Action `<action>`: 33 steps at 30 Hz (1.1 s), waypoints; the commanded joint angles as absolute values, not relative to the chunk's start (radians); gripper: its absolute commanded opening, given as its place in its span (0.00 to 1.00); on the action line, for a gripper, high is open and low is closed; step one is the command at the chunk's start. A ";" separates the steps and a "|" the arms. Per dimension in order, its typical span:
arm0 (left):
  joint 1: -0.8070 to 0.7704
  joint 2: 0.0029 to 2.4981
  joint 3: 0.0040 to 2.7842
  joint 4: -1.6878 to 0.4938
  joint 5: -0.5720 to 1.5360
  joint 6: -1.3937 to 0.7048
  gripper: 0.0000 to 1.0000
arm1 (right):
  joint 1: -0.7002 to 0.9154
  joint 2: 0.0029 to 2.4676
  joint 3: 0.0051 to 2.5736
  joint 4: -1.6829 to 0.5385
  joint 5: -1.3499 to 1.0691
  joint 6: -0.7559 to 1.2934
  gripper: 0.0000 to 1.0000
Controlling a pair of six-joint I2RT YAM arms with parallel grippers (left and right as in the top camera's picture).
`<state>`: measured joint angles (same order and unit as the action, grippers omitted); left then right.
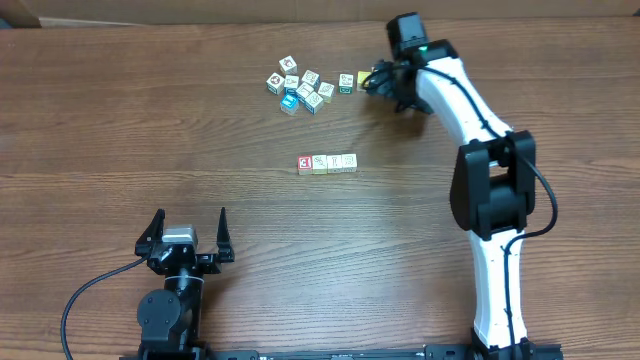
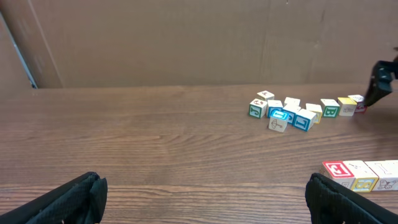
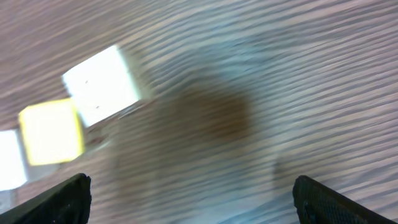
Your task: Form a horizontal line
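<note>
The horizontal line (image 1: pixel 327 162) is a short straight row of tiny cubes at mid-table, its left end cube red-and-white and the others pale cream. Its left part shows at the right edge of the left wrist view (image 2: pixel 364 174). My left gripper (image 1: pixel 190 232) is open and empty near the front edge, well to the left of and nearer than the row; its tips frame bare wood (image 2: pixel 202 199). My right gripper (image 1: pixel 380 78) is open and empty at the far side, beside a yellow cube (image 1: pixel 364 78). In the blurred right wrist view its jaws (image 3: pixel 193 199) are apart, with a white cube (image 3: pixel 99 84) and the yellow cube (image 3: pixel 51 132) to the upper left.
An irregular bunch of white, yellow and blue-edged cubes (image 1: pixel 300 85) lies at the far middle and also shows in the left wrist view (image 2: pixel 286 111). A green-edged cube (image 1: pixel 346 82) sits between the bunch and the yellow cube. A cardboard wall (image 2: pixel 186 37) stands behind the table.
</note>
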<state>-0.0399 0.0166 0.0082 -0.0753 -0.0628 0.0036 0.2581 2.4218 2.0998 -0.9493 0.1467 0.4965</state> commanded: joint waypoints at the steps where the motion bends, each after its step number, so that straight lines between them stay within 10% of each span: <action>1: -0.047 0.004 0.005 -0.075 -0.055 0.020 1.00 | 0.263 2.376 2.094 -0.944 0.157 0.497 1.00; 33: -0.047 0.004 0.005 -0.075 -0.055 0.020 1.00 | 0.249 1.661 2.094 -0.944 0.157 0.497 1.00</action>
